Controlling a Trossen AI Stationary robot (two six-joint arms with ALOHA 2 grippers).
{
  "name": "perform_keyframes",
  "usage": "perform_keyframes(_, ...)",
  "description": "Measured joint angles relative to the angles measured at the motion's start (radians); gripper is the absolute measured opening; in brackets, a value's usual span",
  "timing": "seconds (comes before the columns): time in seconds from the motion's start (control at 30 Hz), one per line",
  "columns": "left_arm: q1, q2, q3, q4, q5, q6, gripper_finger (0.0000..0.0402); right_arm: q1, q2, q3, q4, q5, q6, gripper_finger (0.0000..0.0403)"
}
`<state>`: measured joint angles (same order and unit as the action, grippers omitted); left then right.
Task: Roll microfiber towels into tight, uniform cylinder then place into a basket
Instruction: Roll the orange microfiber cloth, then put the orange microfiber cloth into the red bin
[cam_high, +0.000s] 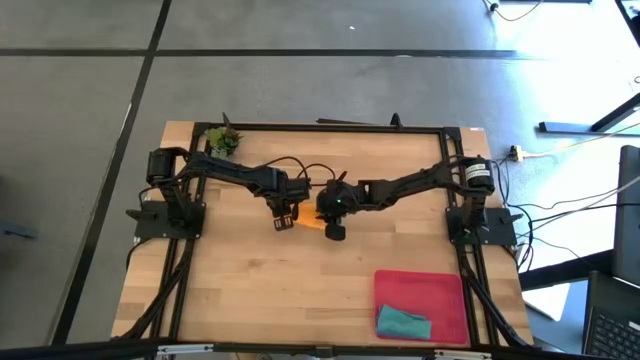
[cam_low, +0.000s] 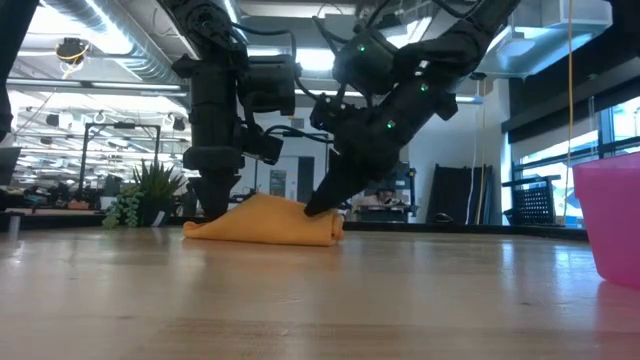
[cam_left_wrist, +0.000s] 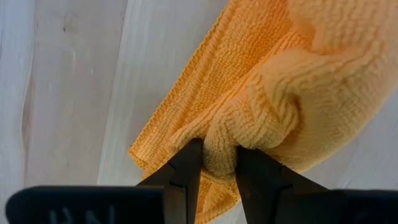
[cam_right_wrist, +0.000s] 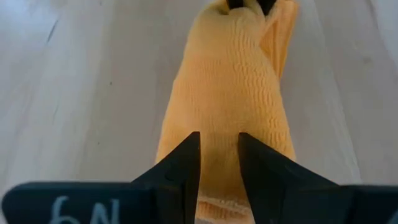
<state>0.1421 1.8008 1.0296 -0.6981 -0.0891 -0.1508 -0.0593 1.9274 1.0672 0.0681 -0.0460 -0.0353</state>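
The orange towel (cam_high: 308, 224) lies on the table's middle as a loose roll (cam_low: 265, 225), its length running left to right. My left gripper (cam_high: 284, 218) is shut on its left end (cam_left_wrist: 221, 152). My right gripper (cam_high: 334, 228) is part open over its right end (cam_right_wrist: 219, 163). The teal towel (cam_high: 403, 322) lies bunched in the near left corner of the red-pink basket (cam_high: 445, 290), which stands at the table's near right. In the low view the basket (cam_low: 612, 215) shows at the right edge. My left gripper pinches a bunched fold of the orange towel's left end (cam_left_wrist: 219, 163) between its two fingers. The fingers (cam_low: 212, 205) come from above, pointing down. The towel rests on the table. My right gripper has its two fingers apart over the cloth at the roll's right end (cam_right_wrist: 219, 149). The fingers (cam_low: 322, 203) slant down from the table's right and lie along the roll. The towel rests on the table.
A small green plant (cam_high: 222, 140) stands at the table's far left corner; it also shows in the low view (cam_low: 145, 195). Bare wood (cam_high: 260, 290) lies between the towel and the near edge, left of the basket.
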Motion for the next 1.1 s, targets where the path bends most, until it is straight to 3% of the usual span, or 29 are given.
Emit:
perform_keyframes(0.53,-0.001,0.0,0.0,0.0,-0.001,-0.003,0.0086,0.052,-0.108,0.0,-0.051,0.002,-0.037,0.0109)
perform_keyframes(1.1,-0.001,0.0,0.0,0.0,0.0,-0.003,0.0086,0.103,-0.114,0.005,-0.117,0.002,-0.105,0.0109)
